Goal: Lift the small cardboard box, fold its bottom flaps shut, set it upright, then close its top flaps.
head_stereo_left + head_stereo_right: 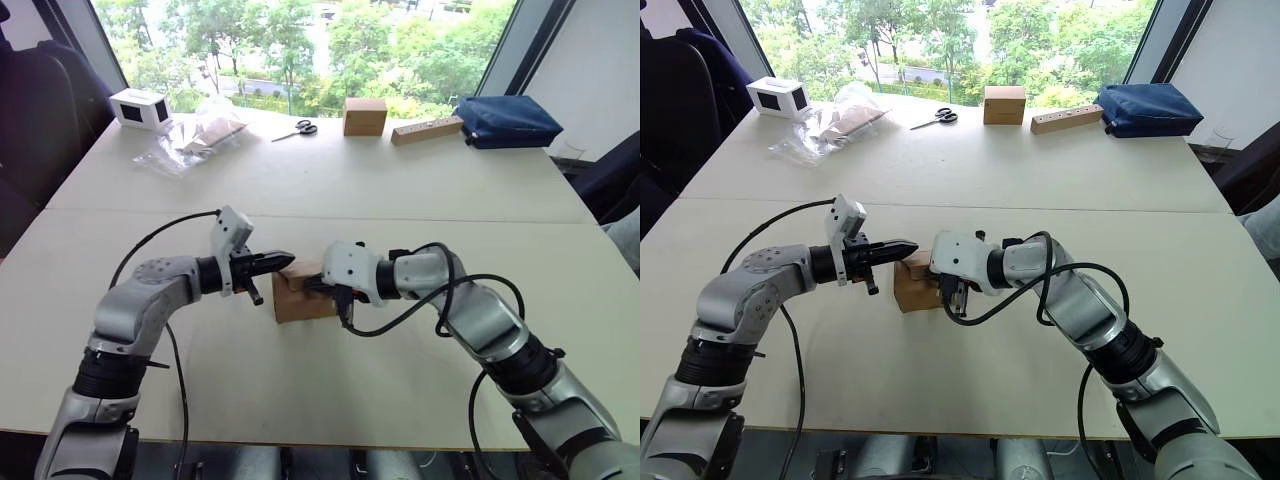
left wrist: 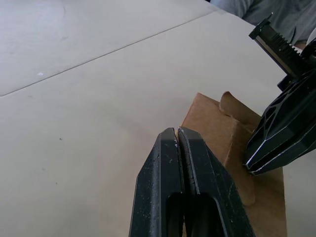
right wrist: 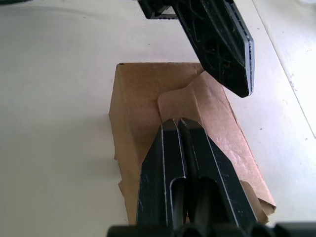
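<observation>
The small cardboard box [image 1: 303,297] sits on the pale table [image 1: 380,190] between the two arms, plain brown with no print or label readable on it. Its top flaps [image 3: 197,106] lie folded over, a notched, curved tab showing across the seam. The left gripper [image 1: 281,259] has its fingers pressed together, tip over the box's upper edge; whether it touches the cardboard is hard to tell. The right gripper [image 3: 180,123], fingers also together, rests on the flaps from the other side. Along the far edge stand a white box with a black window [image 1: 139,107], a plastic bag [image 1: 195,138], scissors [image 1: 297,129], a squarer brown box [image 1: 364,116], a wooden block [image 1: 426,129] and a blue pouch [image 1: 505,121].
</observation>
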`<state>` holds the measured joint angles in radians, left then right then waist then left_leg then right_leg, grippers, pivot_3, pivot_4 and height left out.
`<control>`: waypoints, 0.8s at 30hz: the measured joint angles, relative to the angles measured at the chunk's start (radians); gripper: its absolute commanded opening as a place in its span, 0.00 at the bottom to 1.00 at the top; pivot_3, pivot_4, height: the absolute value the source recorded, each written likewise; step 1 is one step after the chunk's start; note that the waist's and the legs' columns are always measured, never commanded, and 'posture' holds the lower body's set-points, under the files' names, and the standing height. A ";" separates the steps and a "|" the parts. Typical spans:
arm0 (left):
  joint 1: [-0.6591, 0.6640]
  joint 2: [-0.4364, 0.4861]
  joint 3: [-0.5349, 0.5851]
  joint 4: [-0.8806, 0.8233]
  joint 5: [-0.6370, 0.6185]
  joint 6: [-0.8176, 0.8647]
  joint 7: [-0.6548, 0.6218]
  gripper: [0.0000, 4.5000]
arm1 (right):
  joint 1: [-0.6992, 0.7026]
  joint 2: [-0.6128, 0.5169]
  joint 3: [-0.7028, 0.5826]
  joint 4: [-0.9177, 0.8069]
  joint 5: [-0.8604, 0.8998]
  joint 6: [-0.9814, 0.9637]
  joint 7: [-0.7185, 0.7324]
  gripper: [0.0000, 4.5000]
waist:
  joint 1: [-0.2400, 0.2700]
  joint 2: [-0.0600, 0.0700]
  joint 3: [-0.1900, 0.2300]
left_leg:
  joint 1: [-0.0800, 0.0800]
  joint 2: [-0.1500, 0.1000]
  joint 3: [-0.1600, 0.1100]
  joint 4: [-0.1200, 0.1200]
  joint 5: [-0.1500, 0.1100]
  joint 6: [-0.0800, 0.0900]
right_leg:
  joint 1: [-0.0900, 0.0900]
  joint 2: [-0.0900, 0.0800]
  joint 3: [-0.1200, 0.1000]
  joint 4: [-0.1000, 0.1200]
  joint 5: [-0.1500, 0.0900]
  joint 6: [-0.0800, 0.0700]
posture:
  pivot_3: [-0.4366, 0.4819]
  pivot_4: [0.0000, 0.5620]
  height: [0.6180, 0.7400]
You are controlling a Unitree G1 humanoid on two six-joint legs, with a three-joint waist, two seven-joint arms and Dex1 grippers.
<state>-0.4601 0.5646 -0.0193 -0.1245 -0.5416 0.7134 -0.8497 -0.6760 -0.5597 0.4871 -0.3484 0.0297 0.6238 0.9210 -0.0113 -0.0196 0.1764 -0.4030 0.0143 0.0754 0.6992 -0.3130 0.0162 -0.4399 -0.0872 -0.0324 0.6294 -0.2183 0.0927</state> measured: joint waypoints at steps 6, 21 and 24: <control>0.001 -0.001 -0.008 -0.002 0.003 0.000 -0.019 0.01 | -0.021 -0.015 0.031 -0.018 -0.049 -0.005 0.026 0.00 | 0.000 0.000 0.000 | 0.000 0.000 0.000 0.000 0.000 0.000 | 0.000 0.000 0.000 0.000 0.000 0.000 | 0.48 0.27 1.00; 0.015 -0.012 -0.018 -0.007 0.005 0.014 -0.016 0.01 | -0.049 -0.015 0.095 0.034 -0.206 -0.129 0.030 0.00 | 0.000 0.000 0.000 | 0.000 0.000 0.000 0.000 0.000 -0.001 | 0.000 0.000 0.000 0.000 0.000 0.000 | 0.48 0.27 1.00; 0.015 -0.013 -0.015 -0.007 0.004 0.014 -0.015 0.01 | -0.048 0.001 0.063 0.033 -0.173 -0.102 0.047 0.00 | 0.000 0.000 0.000 | 0.000 0.000 0.000 0.000 0.000 -0.001 | 0.000 0.000 0.000 0.000 0.000 0.000 | 0.48 0.27 1.00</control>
<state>-0.4454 0.5516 -0.0343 -0.1315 -0.5371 0.7277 -0.8644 -0.7237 -0.5584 0.5506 -0.3152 -0.1436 0.5213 0.9684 -0.0117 -0.0197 0.1764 -0.4029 0.0143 0.0754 0.6992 -0.3125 0.0153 -0.4398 -0.0871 -0.0325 0.6294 -0.2184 0.0927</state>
